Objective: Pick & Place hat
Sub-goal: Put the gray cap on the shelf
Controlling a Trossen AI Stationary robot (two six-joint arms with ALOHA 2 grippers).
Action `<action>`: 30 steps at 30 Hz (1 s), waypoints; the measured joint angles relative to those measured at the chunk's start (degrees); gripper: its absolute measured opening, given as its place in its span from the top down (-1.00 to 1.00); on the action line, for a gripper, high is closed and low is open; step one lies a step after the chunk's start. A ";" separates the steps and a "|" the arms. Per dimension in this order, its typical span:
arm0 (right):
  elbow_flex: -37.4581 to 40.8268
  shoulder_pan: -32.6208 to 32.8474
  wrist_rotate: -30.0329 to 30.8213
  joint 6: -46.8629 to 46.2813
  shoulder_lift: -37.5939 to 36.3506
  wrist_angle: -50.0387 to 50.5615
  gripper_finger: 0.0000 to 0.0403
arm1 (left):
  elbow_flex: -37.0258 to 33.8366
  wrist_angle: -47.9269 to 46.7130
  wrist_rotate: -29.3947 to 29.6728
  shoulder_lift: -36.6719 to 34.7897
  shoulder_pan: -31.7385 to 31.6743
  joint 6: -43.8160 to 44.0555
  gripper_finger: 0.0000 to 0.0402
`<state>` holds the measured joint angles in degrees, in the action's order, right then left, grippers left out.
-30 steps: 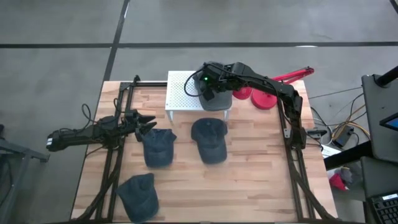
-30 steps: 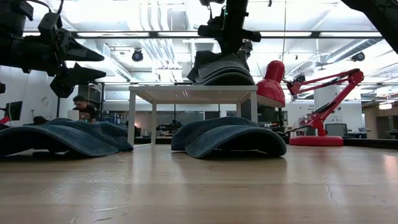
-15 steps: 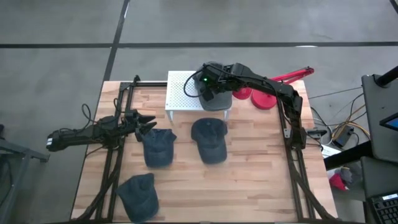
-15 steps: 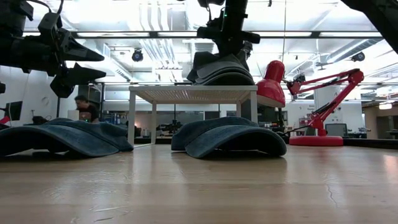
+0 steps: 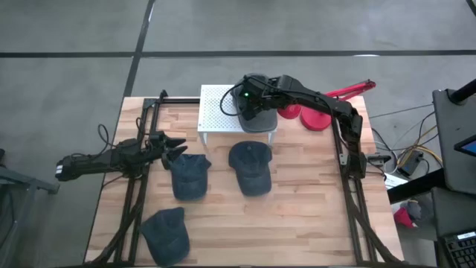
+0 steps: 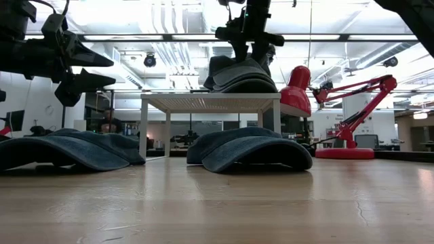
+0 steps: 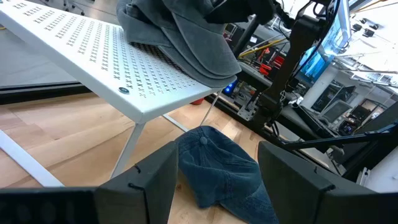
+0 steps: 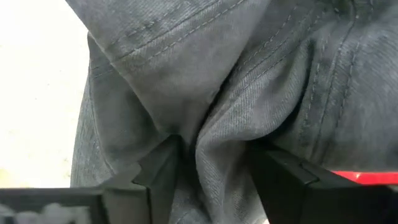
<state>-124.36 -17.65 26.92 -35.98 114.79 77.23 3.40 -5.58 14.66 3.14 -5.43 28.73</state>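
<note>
Wooden table (image 5: 297, 216) — white perforated stand (image 5: 216, 110), red lamp (image 6: 352, 102) beside it.

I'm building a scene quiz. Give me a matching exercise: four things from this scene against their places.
Things:
1. grey hat
2. right hand
3. left hand
4. red lamp

Places:
A. open, above the table's left side beside a blue hat
B. on the white stand
C. letting go of the grey hat's fabric
D. back right of the table, beside the stand

Pairs: 1-B, 2-C, 3-A, 4-D
</note>
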 joint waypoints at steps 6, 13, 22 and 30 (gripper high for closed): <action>0.00 0.00 0.00 0.02 -1.43 0.22 -0.13 | 0.00 0.00 0.00 0.00 0.01 0.01 -0.11; 0.00 0.00 0.00 0.04 -2.36 0.50 -0.29 | 0.00 0.00 0.00 0.00 0.00 0.01 -0.11; 0.00 0.14 -0.01 0.03 -4.77 0.50 -0.43 | 0.00 0.00 0.00 0.00 0.01 0.01 -0.11; 0.00 1.71 -0.01 -0.05 -7.82 0.87 -0.51 | 0.00 0.00 0.00 0.00 0.02 0.02 -0.11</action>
<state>-124.36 -15.94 26.90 -36.04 106.98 78.10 3.40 -5.58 14.66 3.14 -5.41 28.75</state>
